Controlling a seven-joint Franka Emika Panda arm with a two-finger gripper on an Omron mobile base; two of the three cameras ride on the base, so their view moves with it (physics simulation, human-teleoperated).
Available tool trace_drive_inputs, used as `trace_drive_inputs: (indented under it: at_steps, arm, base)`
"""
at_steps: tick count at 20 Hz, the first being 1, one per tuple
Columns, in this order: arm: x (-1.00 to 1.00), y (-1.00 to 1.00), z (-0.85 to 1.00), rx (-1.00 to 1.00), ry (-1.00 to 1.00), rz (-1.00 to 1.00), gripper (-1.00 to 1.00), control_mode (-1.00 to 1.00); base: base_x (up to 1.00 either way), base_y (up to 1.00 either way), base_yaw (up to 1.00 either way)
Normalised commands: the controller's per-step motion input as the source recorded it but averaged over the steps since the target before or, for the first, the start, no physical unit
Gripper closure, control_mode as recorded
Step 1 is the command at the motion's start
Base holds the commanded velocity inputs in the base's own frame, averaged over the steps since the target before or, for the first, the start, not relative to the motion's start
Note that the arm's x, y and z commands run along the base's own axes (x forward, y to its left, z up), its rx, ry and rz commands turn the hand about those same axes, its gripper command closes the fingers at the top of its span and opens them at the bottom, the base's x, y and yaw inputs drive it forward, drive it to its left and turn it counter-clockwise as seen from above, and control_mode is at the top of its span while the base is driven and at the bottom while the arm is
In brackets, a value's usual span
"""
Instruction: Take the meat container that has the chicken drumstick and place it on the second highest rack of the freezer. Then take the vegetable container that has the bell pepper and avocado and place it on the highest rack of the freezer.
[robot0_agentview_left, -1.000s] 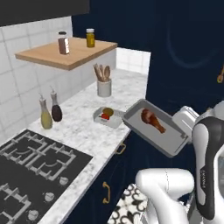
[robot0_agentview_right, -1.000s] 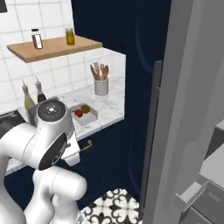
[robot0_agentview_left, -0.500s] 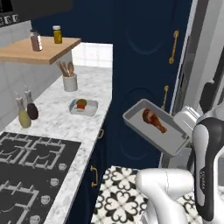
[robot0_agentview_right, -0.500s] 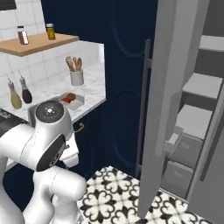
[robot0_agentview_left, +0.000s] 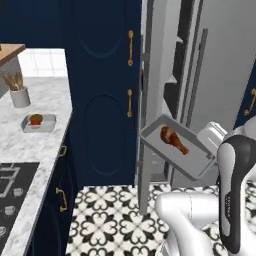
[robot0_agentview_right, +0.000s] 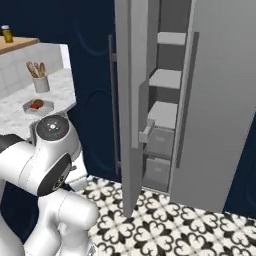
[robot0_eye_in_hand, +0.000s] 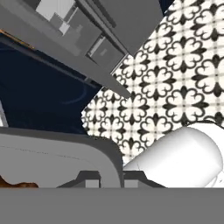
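One tray (robot0_agentview_left: 176, 148) with the drumstick (robot0_agentview_left: 173, 139) hangs tilted beside the open freezer (robot0_agentview_right: 165, 95), its rim pinched in the closed tool (robot0_eye_in_hand: 111, 178). Tilting further could roll the drumstick out.

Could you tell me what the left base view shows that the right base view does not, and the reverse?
Left base view alone: the grey rectangular meat tray held up tilted, carrying the reddish-brown chicken drumstick, plus the corner of the black stovetop and brass cabinet handles.

Right base view alone: the open grey freezer's flat light-grey shelves, highest rack above second highest rack, grey drawers beneath, and a bottle on a wooden shelf.

Both: the small vegetable tray on the marble counter, the utensil cup, patterned floor tiles.
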Motion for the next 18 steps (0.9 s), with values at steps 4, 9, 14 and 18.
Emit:
trace_drive_inputs:
  at_steps: [4, 9, 14, 18]
  arm:
    - [0.0, 0.0, 0.0, 0.0, 0.0, 0.0, 1.0, 1.0]
    - [0.0, 0.0, 0.0, 0.0, 0.0, 0.0, 1.0, 1.0]
    - [0.0, 0.0, 0.0, 0.0, 0.0, 0.0, 1.0, 1.0]
    - [0.0, 0.0, 0.0, 0.0, 0.0, 0.0, 1.0, 1.0]
  base:
    - [0.15, -0.99, -0.36]
    - [0.78, -0.8, -0.08]
    - [0.47, -0.52, 0.0]
    - [0.42, -0.26, 0.02]
